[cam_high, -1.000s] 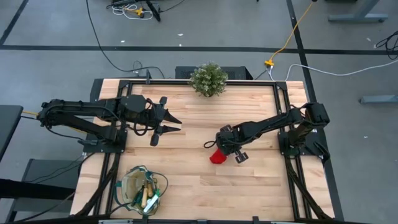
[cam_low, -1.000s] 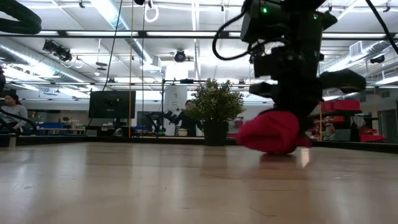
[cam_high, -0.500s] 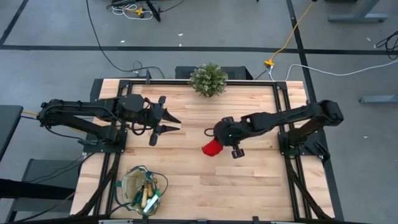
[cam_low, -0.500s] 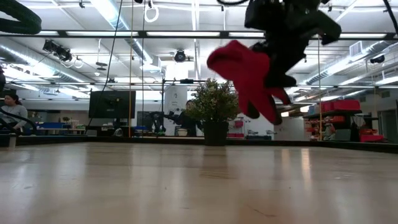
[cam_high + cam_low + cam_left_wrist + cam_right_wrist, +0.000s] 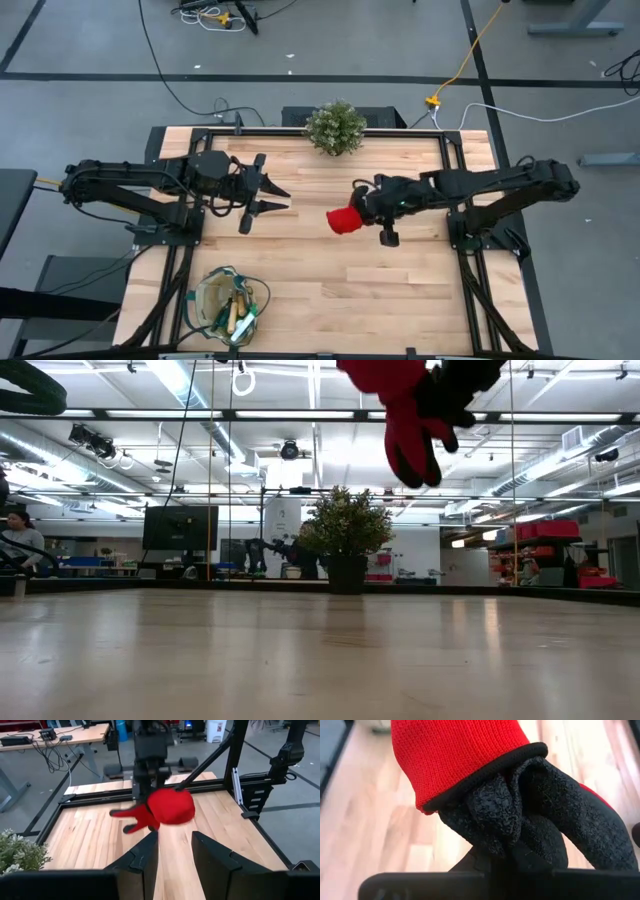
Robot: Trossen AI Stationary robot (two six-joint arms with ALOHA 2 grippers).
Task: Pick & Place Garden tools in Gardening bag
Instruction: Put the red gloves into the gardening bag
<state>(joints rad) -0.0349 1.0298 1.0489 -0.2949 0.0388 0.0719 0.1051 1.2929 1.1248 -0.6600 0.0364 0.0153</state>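
The right gripper (image 5: 362, 217), clamped on the black-and-red glove (image 5: 345, 220) above the worktop's middle, is mid-carry and must next cross to the gardening bag (image 5: 231, 302) by the front-left corner; the left gripper (image 5: 268, 197) waits half-open.

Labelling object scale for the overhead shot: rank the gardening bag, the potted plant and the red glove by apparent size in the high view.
1. Round tan fabric gardening bag with green trim.
2. Bushy green potted plant, somewhat smaller.
3. Bunched red-and-black glove, smallest; it hangs raised, nearer the camera.
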